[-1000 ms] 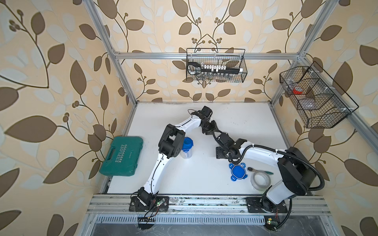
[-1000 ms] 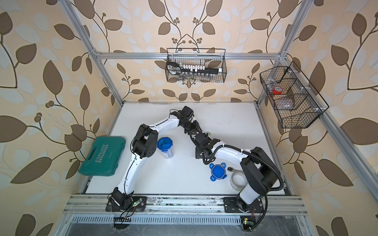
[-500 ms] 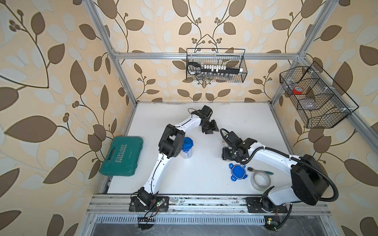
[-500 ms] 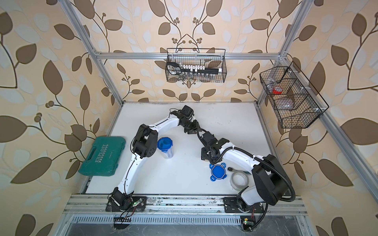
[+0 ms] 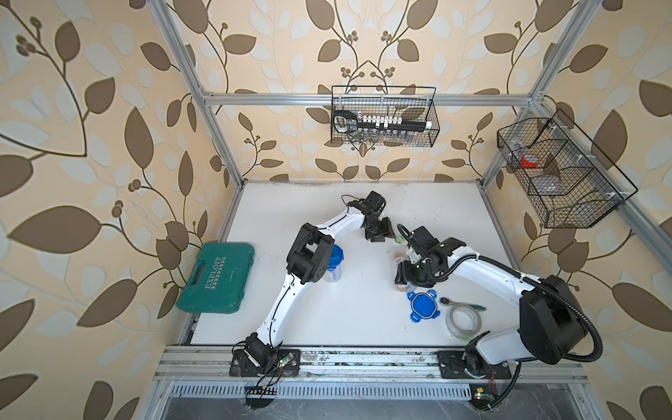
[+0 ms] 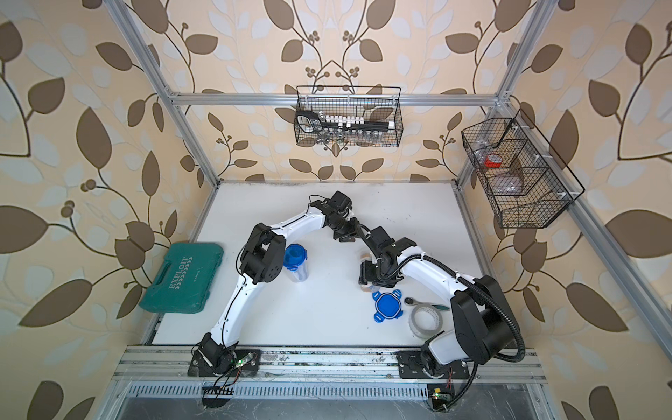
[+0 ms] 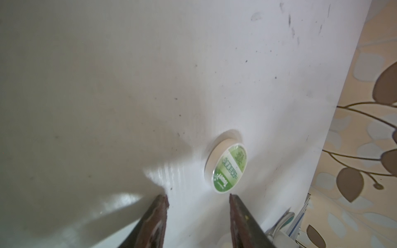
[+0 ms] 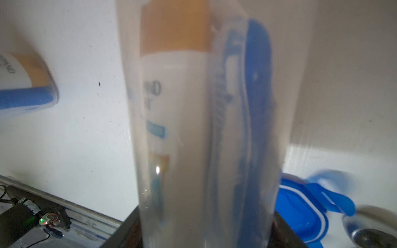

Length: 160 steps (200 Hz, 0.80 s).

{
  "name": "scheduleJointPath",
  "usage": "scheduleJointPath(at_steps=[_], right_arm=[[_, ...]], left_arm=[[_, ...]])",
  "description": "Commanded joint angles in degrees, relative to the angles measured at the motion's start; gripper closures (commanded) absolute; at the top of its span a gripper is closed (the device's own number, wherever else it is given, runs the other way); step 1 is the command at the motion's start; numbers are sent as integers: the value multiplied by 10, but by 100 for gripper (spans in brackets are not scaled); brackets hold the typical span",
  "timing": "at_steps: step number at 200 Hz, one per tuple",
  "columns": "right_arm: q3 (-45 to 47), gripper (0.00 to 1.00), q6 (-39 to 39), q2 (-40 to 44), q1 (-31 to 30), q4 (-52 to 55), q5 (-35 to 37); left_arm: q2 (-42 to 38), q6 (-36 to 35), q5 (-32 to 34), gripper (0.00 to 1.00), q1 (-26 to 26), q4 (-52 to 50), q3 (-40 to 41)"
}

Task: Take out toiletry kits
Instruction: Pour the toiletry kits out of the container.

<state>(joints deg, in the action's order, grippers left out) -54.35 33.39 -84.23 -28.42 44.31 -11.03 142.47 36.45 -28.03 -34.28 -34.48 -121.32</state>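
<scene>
Blurring print on white bottle (image 8: pixel 178 103) inside clear jar (image 8: pixel 290 96), cropping second jar (image 8: pixel 28 90) at edge, half-hiding blue lid (image 8: pixel 300 210) behind clear jar.

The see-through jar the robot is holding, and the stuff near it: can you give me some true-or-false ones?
The clear jar in the right end effector has a blue toothbrush inside. True.
The left end effector grips the green-white disc. False: its jaws are open and the disc lies free on the table.
The loose blue lid sits on the clear jar. False: it lies on the table.
The second jar wears a blue lid. True.
</scene>
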Motion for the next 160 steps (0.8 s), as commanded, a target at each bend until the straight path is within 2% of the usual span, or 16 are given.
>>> scheduleJointPath(at_steps=[1, 38, 101, 160], right_arm=[[-22, 47, -19, -24, 8, 50, -46], [-42, 47, -45, -52, 23, 89, -46], [-60, 43, -54, -17, 29, 135, -43], [-62, 43, -53, -20, 29, 147, -39]], left_arm=[[12, 4, 4, 51, -8, -3, -22], [15, 6, 2, 51, -18, 0, -11], [9, 4, 10, 51, -18, 6, 1], [10, 4, 8, 51, -18, 2, 4]])
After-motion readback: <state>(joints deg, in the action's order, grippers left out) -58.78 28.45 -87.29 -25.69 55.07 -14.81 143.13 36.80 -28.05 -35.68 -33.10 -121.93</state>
